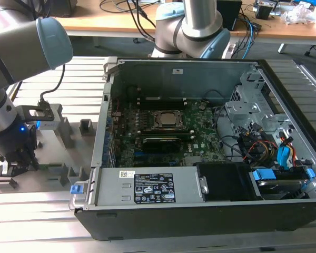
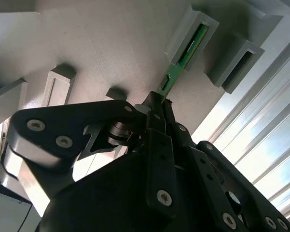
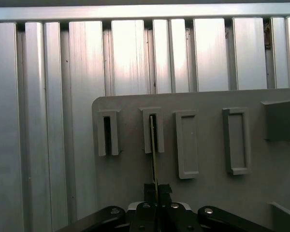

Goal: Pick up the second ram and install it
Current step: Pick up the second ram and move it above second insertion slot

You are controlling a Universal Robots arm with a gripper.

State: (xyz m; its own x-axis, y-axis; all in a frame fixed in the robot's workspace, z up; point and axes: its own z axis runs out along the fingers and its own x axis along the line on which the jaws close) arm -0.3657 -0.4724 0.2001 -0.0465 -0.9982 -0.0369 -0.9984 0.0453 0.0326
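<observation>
second ram [image 2: 181, 60] stands in a grey holder tray [image 2: 96, 48] slot; end effector [image 2: 158, 107] clamped on its near end; risk: a tilted pull could bind it, bending the stick or dragging the tray

Nothing legible anywhere. In the exterior view:
- Big black label [image 1: 154, 188] with white print and small symbols, on the grey metal cover [image 1: 109, 190] inside the computer case [image 1: 284, 221], on the side nearest the camera.
- Small white barcode sticker [image 1: 127, 173] on the same cover, just beside the black label's upper corner, toward the exterior view's left.
- White label [image 1: 177, 71] on the case's far inside wall.

All print is too small to tell. The memory stick [image 2: 174, 73] clamped in the gripper [image 2: 159, 102] shows its green edge in the second wrist view, with no markings I can make out.
</observation>
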